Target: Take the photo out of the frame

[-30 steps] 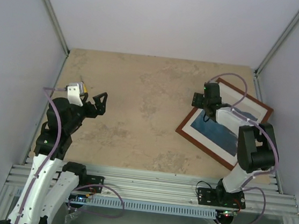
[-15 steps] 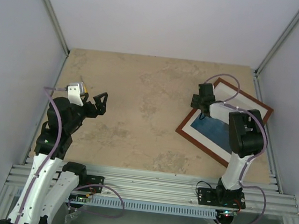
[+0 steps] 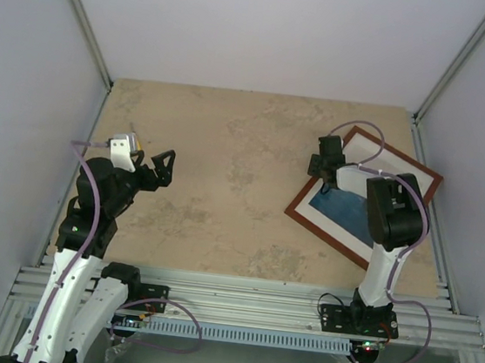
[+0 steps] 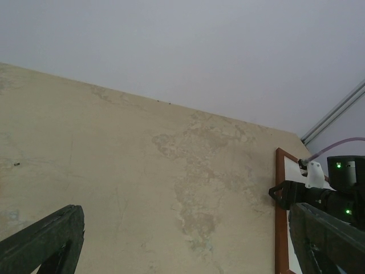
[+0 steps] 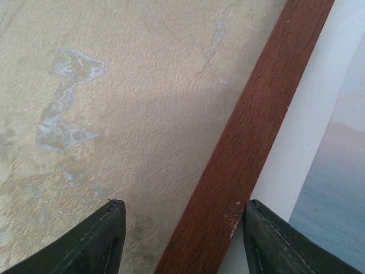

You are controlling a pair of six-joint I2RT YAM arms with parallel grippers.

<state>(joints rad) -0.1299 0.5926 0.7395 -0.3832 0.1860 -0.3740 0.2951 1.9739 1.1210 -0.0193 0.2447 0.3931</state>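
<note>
The frame lies face up at the right of the table, at a slant, with the photo of blue sea inside a white mat. My right gripper points down at the frame's left edge. In the right wrist view, the gripper is open and straddles the reddish-brown wooden edge: one finger is over the bare table, the other finger over the mat beside the photo. My left gripper hangs open and empty at the far left; in its own view it holds nothing.
The beige stone-patterned table is walled in by pale panels on three sides. The frame's right corner lies close to the right wall. From the left wrist, the frame's edge and the right gripper show at the far right.
The right arm has folded up and its gripper has shifted slightly left onto the frame's left edge, with the jaws narrowing. The left arm has not moved.
</note>
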